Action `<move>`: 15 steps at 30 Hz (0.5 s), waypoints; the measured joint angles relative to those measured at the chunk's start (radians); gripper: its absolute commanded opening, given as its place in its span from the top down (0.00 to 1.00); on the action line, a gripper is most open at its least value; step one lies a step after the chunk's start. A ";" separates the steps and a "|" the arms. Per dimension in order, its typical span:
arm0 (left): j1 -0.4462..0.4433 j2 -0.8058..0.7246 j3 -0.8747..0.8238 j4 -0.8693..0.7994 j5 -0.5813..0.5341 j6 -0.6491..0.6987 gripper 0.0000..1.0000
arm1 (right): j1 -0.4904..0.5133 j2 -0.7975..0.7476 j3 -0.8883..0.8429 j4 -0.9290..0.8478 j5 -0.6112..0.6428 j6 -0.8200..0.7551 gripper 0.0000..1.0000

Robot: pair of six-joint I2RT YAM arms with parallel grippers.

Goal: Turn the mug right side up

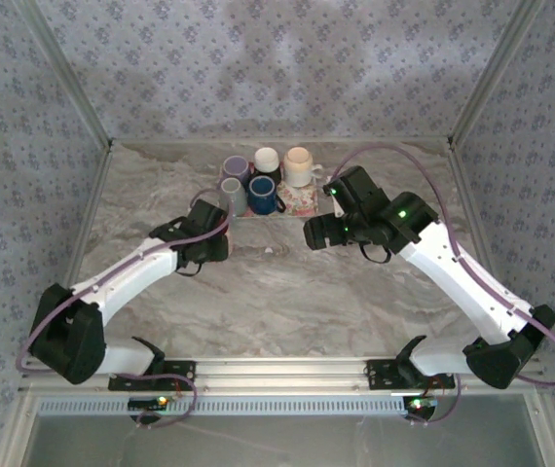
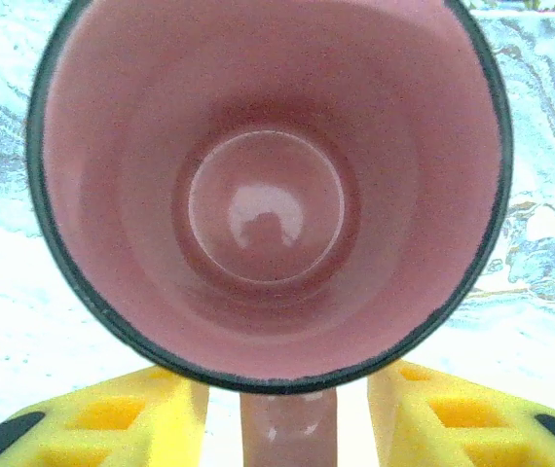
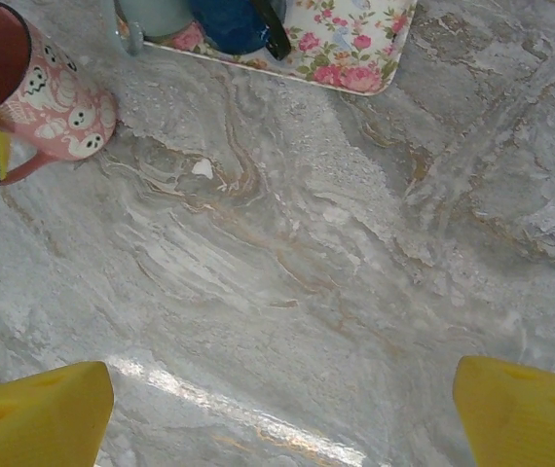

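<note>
Pink inside, dark-rimmed: the mug [image 2: 268, 195] faces the left wrist camera mouth-on, so it stands upright, not tipped over. Its handle [image 2: 288, 428] runs down between the two yellow fingers [image 2: 112, 418] of the left gripper [image 2: 289, 404]. They are drawn in close on either side of the handle. The actual contact is hidden under the rim. Pale marbled table [image 2: 550, 321] lies behind.

Right wrist view: the same mug sits at upper left, with a pink outside and a white ghost pattern. It is upright with the mouth up and the base low by the table. One yellow finger of the left gripper is at its handle. The floral tray [image 3: 355, 58] is just beyond it, with a blue mug [image 3: 234, 24] and a pale grey mug [image 3: 156, 15] on it. The right gripper [image 3: 282, 409] hangs over bare marble, fingers spread wide and holding nothing.

Top view: the tray stands at the back centre of the table, crowded with mugs. The left gripper is at its near left corner. The right gripper is near its right end, apart from it.
</note>
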 measured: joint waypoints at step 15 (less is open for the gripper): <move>-0.002 -0.203 0.067 -0.125 0.033 -0.015 0.36 | -0.074 0.041 -0.002 0.058 -0.044 -0.091 0.08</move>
